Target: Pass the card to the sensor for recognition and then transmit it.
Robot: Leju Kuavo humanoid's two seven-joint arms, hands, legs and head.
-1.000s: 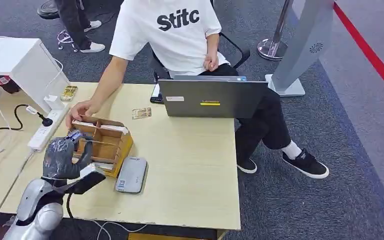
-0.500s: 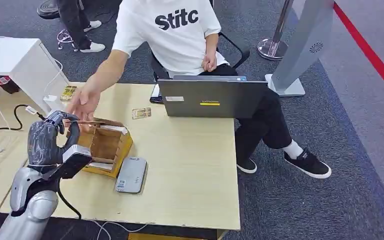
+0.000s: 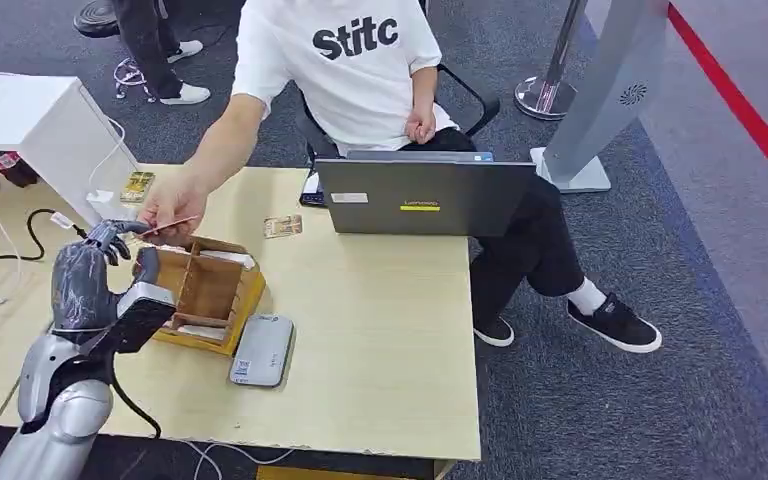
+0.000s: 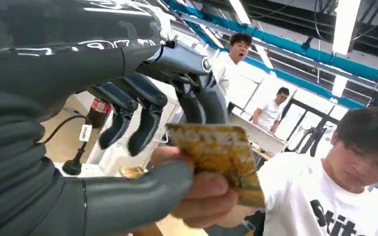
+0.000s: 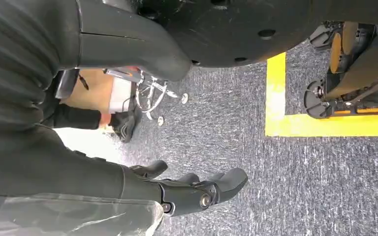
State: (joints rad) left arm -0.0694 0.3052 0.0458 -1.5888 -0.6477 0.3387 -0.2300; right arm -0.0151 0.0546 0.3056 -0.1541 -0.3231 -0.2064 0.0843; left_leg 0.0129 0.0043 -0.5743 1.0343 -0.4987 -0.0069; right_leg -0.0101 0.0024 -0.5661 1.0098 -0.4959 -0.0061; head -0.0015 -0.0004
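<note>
Card point(image 3: 168, 225) sits pinched in the person's hand point(image 3: 167, 207) above the table's point(image 3: 380, 330) far-left corner, at the left hand point(image 3: 88, 282); fingers apart, gripping nothing. Mistimed release drops it; the sensor point(image 3: 262, 349) goes unfed.

The seated person's white T-shirt point(image 3: 345, 60), beyond the left hand point(image 3: 88, 285) on the far side of the table point(image 3: 380, 330), carries bold black letters reading "Stitc". In the left wrist view the same shirt point(image 4: 320, 206) shows the print just past the hand point(image 4: 142, 113), and the letters there can be read as "Stitc". The open laptop point(image 3: 425, 195) farther out from the hand bears a small yellow label and a white sticker on its lid, both too small to read. The flat grey device point(image 3: 263, 349) just beside the hand has a small blue-and-white label, also illegible.
</note>
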